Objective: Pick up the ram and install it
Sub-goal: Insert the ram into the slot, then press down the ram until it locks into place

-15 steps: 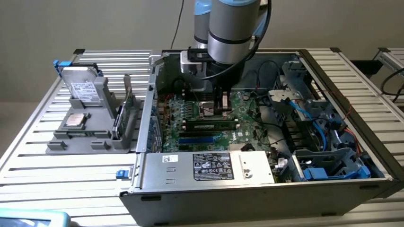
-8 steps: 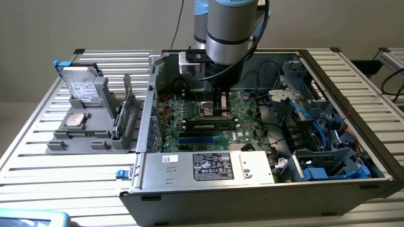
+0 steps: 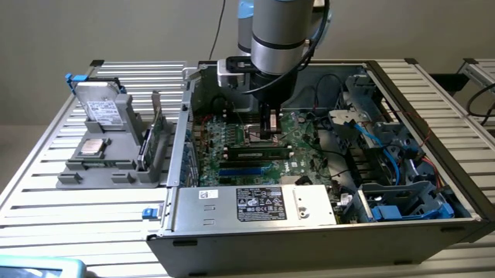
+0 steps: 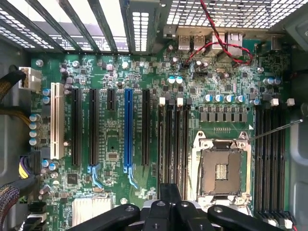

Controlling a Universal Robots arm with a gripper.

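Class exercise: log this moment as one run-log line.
place: inside open case | gripper: shut, low over motherboard beside CPU socket | held: nothing | ram stick: one seated in slot

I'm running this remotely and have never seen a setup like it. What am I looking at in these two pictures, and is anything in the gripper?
The grey column is a robot arm reaching down into an open computer case that lies on a slatted metal table. The exterior view watches from outside. The wrist view looks down from the arm onto the green motherboard. The gripper is shut just above the board, and it holds nothing. What looks like the ram stands in a slot close by. A grey tray of spare parts sits at the exterior view's left.
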